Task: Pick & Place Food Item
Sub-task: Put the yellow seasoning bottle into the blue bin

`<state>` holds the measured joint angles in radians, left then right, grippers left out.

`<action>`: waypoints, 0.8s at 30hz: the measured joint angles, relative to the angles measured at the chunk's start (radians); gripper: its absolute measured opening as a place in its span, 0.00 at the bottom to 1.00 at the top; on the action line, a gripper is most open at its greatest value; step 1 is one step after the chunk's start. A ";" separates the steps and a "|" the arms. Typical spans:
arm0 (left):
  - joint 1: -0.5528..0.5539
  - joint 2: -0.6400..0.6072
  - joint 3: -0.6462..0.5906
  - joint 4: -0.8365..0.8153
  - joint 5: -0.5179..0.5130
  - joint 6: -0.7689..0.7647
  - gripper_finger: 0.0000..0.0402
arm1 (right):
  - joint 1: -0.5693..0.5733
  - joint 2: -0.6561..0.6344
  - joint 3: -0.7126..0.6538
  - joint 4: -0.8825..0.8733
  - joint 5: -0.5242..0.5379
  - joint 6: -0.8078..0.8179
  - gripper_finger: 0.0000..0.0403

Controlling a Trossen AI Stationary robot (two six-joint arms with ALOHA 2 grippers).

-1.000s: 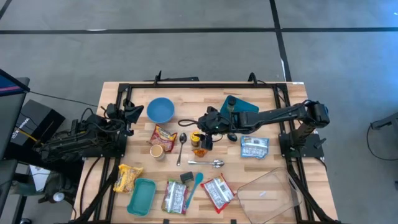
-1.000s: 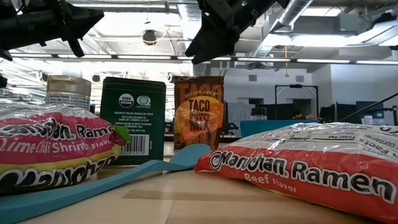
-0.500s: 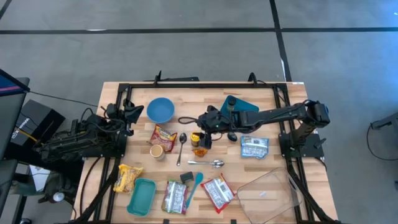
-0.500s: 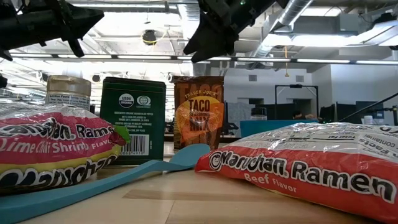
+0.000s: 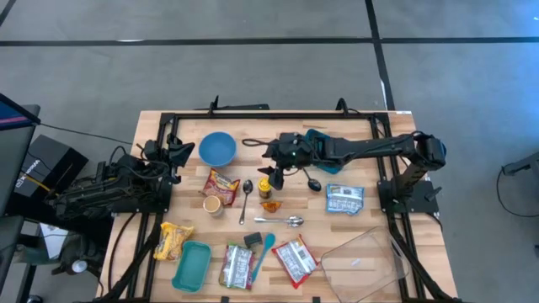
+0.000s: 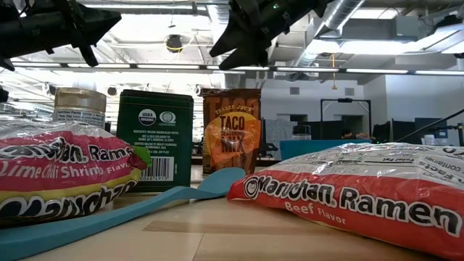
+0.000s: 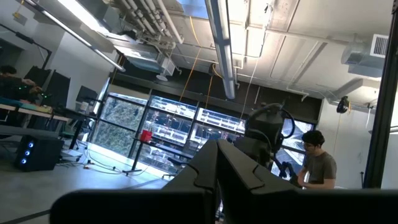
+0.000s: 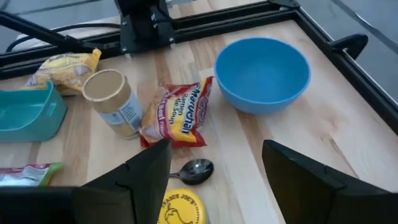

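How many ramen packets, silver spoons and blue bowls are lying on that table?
Ramen packets: 5, namely the packet beside the bowl, the lime chili shrimp packet, the beef packet, the yellow packet and the blue packet
Silver spoons: 2, namely the upright spoon and the crosswise spoon
Blue bowl: 1
Total: 8

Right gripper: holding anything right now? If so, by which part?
Nothing held. The right gripper is open and empty, hovering above the yellow-lidded jar near the blue bowl. The left gripper is parked at the table's left edge.
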<state>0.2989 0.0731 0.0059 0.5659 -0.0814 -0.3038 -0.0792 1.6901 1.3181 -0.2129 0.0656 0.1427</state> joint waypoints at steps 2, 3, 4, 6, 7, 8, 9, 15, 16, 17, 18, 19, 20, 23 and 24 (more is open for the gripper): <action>0.000 0.000 0.000 0.000 0.000 0.000 0.01 | -0.006 0.000 0.005 -0.003 -0.004 0.000 0.61; 0.000 0.000 0.000 0.000 0.000 0.000 0.01 | -0.009 0.000 0.011 -0.004 -0.005 0.000 0.61; 0.000 0.000 0.000 0.000 0.000 0.000 0.01 | -0.010 0.000 0.018 -0.004 -0.006 0.000 0.61; 0.000 0.000 0.000 0.000 0.000 0.000 0.01 | -0.010 0.000 0.039 -0.013 -0.014 0.000 0.61; 0.000 0.000 0.000 0.000 0.000 0.000 0.01 | -0.009 0.000 0.049 -0.014 -0.014 -0.001 0.61; 0.000 0.000 0.000 0.000 0.000 0.000 0.01 | -0.007 0.000 0.059 -0.015 -0.014 -0.001 0.61; 0.000 0.000 0.000 0.000 0.000 0.000 0.01 | -0.006 0.000 0.068 -0.015 -0.014 -0.003 0.61; 0.000 0.000 0.000 0.000 0.000 0.000 0.01 | 0.000 0.000 0.108 -0.026 -0.014 -0.003 0.61; 0.000 0.000 0.000 0.000 0.000 0.000 0.01 | 0.000 0.000 0.119 -0.032 -0.015 -0.003 0.61; 0.000 0.000 0.000 0.000 0.000 0.000 0.01 | 0.000 0.001 0.126 -0.037 -0.015 -0.003 0.61; 0.000 0.000 0.000 0.000 0.000 0.000 0.01 | 0.001 0.021 0.139 -0.039 -0.015 -0.003 0.61; 0.000 0.000 0.000 0.000 0.000 0.000 0.01 | 0.007 0.039 0.151 -0.034 -0.018 -0.003 0.61; 0.000 0.000 0.000 0.000 0.000 0.000 0.01 | 0.012 0.054 0.157 -0.066 -0.018 -0.003 0.61; 0.000 0.000 0.000 0.002 0.000 0.000 0.01 | 0.028 0.137 0.224 -0.123 -0.022 -0.006 0.61; 0.000 0.000 0.000 0.005 0.000 0.000 0.01 | 0.035 0.162 0.250 -0.180 -0.022 -0.016 0.61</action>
<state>0.2985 0.0735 0.0059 0.5706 -0.0818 -0.3038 -0.0447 1.8524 1.5680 -0.3928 0.0440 0.1272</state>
